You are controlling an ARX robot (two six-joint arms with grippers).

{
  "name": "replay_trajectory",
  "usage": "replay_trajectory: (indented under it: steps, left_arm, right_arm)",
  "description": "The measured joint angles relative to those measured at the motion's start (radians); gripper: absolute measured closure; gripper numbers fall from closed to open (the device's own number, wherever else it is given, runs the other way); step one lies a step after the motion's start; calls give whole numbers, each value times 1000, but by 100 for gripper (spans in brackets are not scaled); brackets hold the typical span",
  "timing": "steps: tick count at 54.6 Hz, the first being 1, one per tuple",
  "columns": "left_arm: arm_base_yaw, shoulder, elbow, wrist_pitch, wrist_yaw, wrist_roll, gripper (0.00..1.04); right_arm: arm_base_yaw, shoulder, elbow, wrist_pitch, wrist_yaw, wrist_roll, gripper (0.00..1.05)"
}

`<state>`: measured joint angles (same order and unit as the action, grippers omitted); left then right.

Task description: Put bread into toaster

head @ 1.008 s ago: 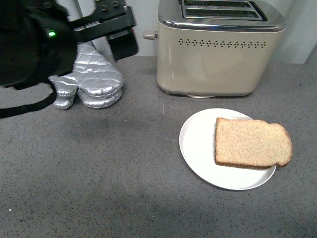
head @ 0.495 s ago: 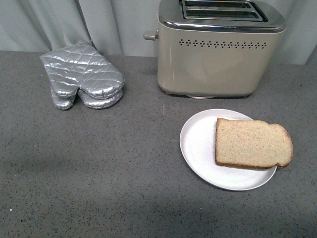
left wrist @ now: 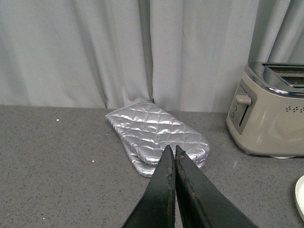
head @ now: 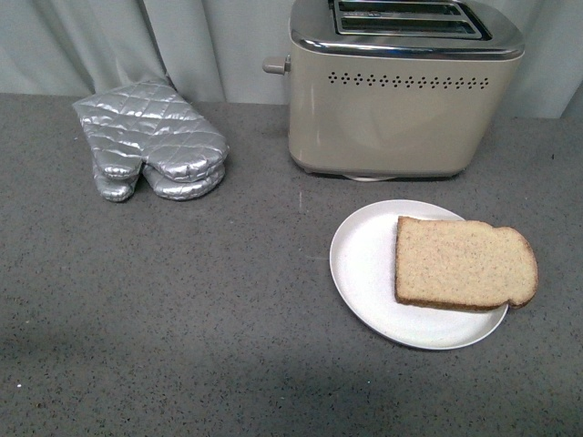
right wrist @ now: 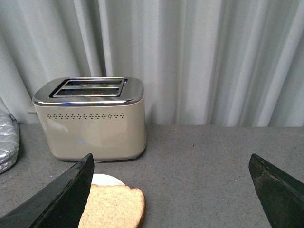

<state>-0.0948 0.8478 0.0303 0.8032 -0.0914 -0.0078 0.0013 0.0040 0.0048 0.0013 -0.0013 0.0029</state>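
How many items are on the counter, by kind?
Bread slice: 1
Toaster: 1
Plate: 1
Oven mitts: 2, stacked
Total: 5

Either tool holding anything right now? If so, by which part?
Nothing is held. The left tool is shut on nothing, the right tool is wide open, and the bread lies free on the plate.

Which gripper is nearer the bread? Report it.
Right. The right gripper hangs open well back from the bread; the left gripper, shut, points at the oven mitts, with no bread in its view.
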Motion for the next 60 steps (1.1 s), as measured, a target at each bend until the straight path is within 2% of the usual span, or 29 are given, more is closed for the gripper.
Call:
replay_trajectory:
  steps: [5,11,60]
  left_arm:
    - [61,-70,-10,-59,81,1,101]
    - [91,-142,-11,-120,84,0,101]
    - [92,-600,-12,-551,89,0,101]
  right_arm:
    - [0,0,0,0,0,0,10]
    - [0,0,0,0,0,0,10]
    - [0,0,0,0,0,0,10]
